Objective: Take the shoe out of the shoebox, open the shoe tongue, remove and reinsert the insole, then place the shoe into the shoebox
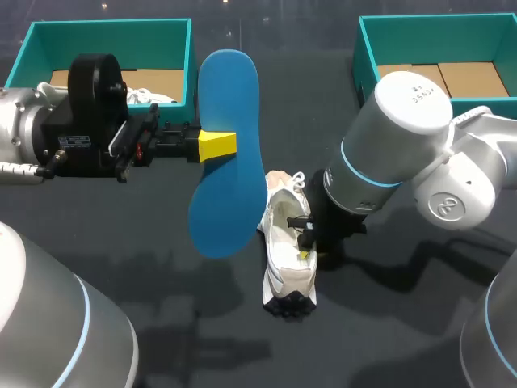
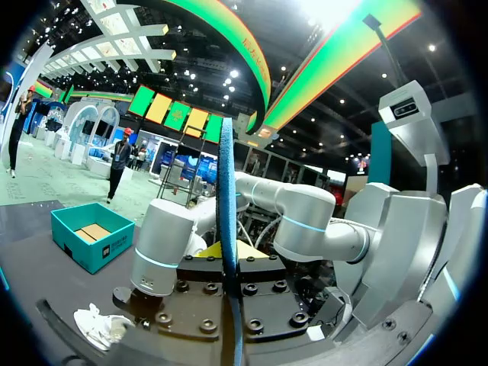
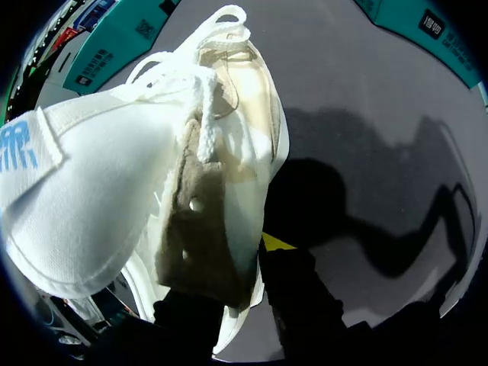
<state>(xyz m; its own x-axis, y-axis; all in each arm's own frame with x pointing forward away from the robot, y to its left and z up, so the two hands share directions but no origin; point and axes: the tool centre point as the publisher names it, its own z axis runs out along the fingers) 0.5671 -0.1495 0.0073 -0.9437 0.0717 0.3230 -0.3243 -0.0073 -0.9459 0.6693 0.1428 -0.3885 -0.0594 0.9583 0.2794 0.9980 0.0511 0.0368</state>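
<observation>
While L claw [image 1: 216, 146] clamps insole [image 1: 230, 93] aloft, R claw [image 1: 305, 246] pinches shoe [image 1: 284, 279] wall, arm angled down.

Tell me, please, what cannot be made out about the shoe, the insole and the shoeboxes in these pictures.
- Right end effector: whether it grips the shoe. In the head view the right arm overhangs it; in the right wrist view the shoe's wall covers it.
- White item in the left shoebox: in the head view the left arm hides most of it.
- Insole: the left wrist view shows only its edge.
</observation>
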